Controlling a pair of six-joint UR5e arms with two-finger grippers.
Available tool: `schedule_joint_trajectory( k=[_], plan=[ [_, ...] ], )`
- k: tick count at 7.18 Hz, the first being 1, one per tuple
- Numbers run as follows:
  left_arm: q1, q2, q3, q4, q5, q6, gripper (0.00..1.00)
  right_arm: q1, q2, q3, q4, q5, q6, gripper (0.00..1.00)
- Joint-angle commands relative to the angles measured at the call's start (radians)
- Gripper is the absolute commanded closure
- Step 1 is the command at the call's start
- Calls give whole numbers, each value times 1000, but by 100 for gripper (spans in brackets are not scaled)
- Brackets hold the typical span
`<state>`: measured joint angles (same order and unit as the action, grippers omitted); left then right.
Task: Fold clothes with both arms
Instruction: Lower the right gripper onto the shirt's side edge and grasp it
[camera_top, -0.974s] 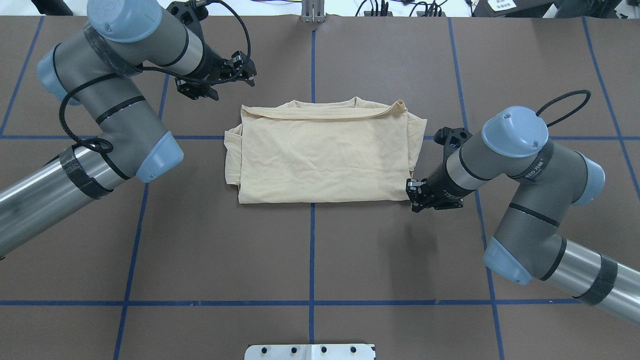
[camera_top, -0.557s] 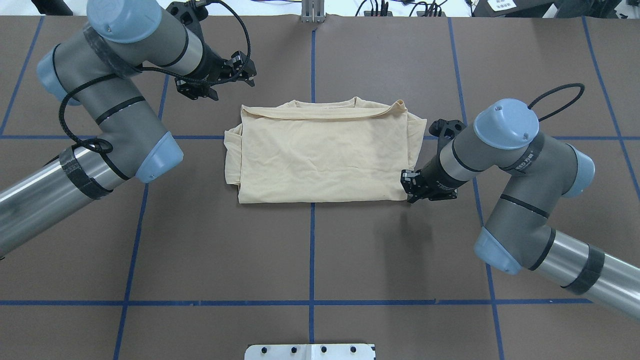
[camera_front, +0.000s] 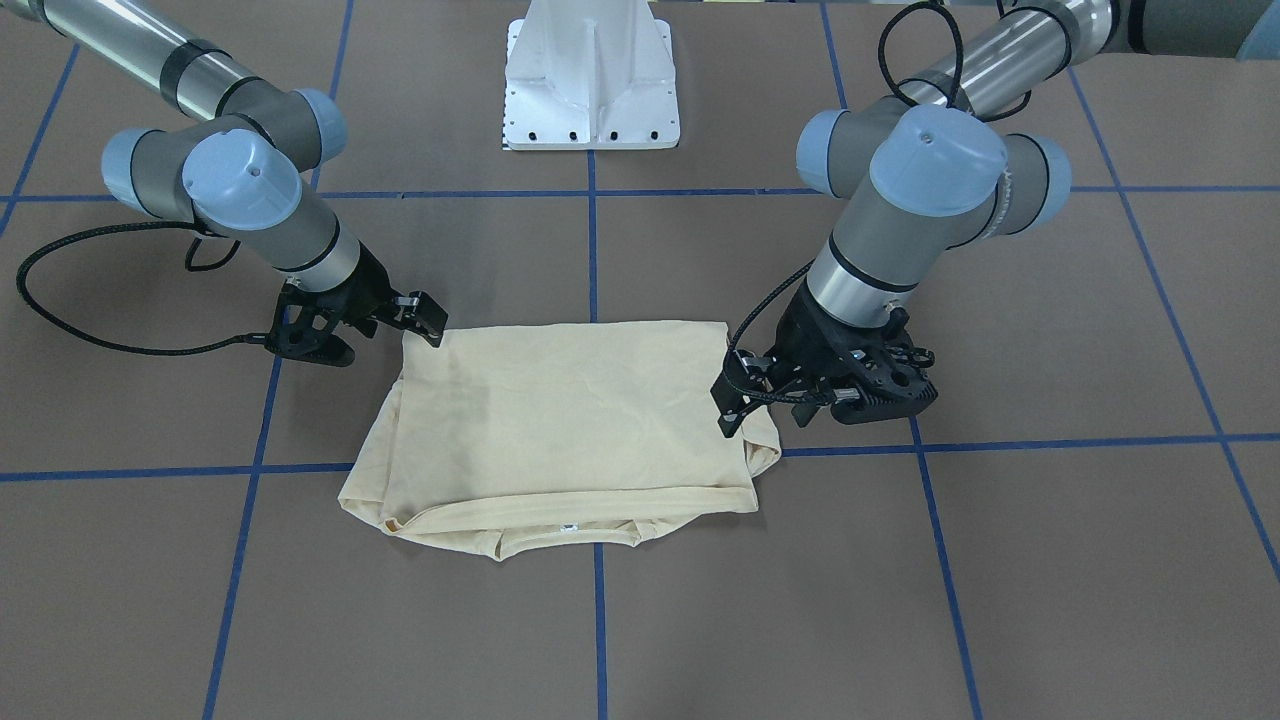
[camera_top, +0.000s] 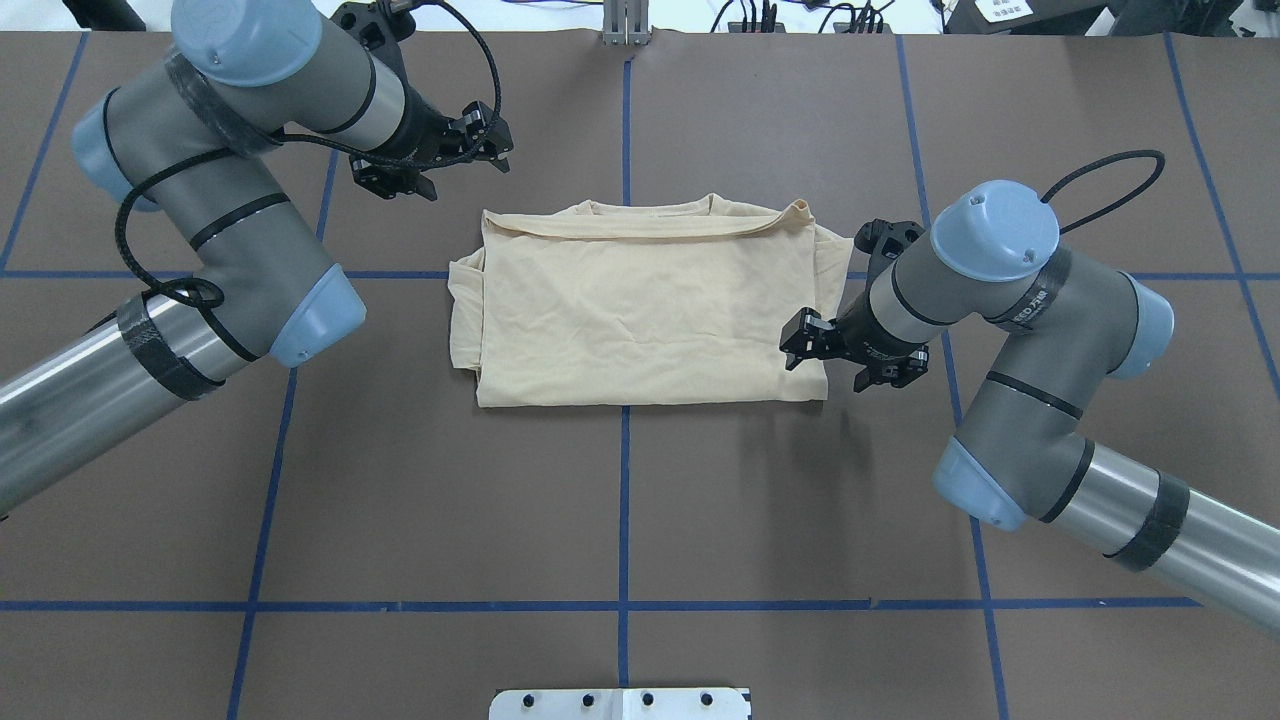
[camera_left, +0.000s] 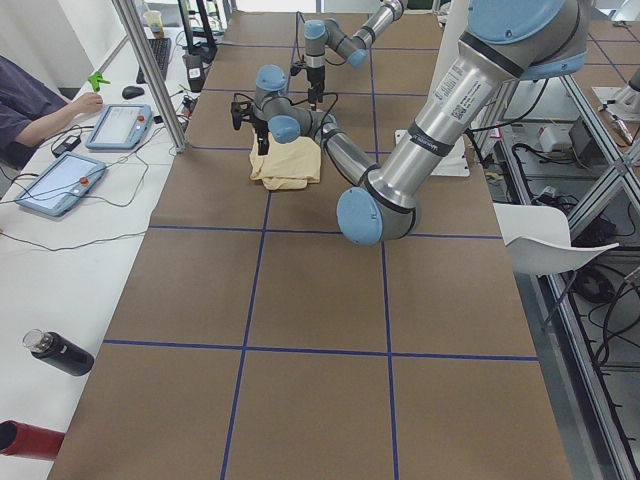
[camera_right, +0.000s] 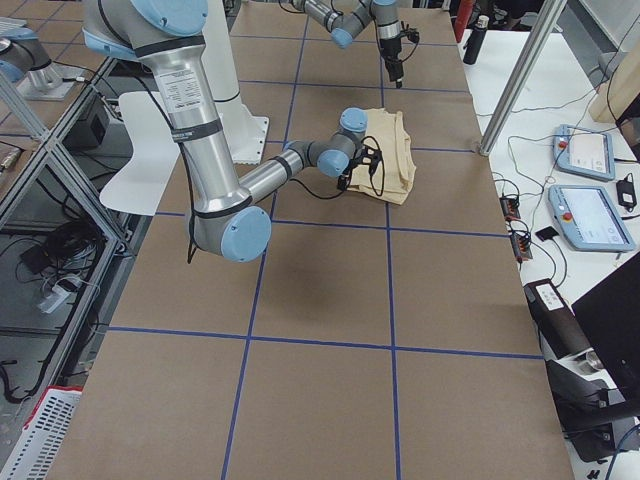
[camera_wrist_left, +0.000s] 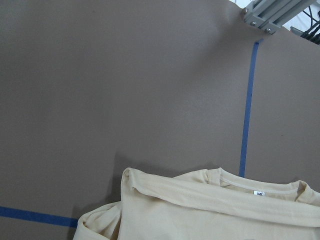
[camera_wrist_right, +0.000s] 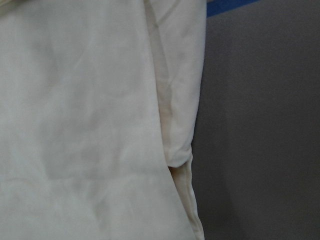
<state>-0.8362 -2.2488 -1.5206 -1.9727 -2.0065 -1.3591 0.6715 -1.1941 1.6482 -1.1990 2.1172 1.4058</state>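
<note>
While the shirt (camera_top: 640, 310) lies mid-worktop (camera_top: 400, 500), already folded into a rectangle with its sleeves tucked in, further folding seems left. The right tool (camera_top: 795, 346), released, sits at its near right corner. The left tool (camera_front: 762, 420), also released, hovers by the far left corner.

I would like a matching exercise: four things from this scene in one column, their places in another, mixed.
1 shirt
2 left gripper
3 right gripper
4 white base

A at the shirt's right edge
B robot's edge of the table
C folded, table centre
D raised, near the shirt's far left corner

Pairs: 1-C, 2-D, 3-A, 4-B
</note>
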Motion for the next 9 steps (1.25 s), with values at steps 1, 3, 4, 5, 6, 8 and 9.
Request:
schedule_joint_trajectory(
  k=[1,3,4,5,6,8,9],
  plan=[
    [0,0,-1,0,0,0,9,-15,24,-45,-1,-2,1,8],
    [0,0,0,0,0,0,9,-16,24,-47,-1,0,1,32],
    [0,2,0,0,0,0,9,-18,25,-45,-1,3,2,54],
    [0,3,0,0,0,3,9,-20,25,-44,-1,3,21,69],
    [-1,3,0,0,0,3,9,-24,25,-41,-1,3,22,80],
    [-1,3,2,0,0,3,9,-24,24,-36,-2,4,22,100],
    [-1,3,0,0,0,3,9,-24,24,-35,-2,6,22,100]
  ],
)
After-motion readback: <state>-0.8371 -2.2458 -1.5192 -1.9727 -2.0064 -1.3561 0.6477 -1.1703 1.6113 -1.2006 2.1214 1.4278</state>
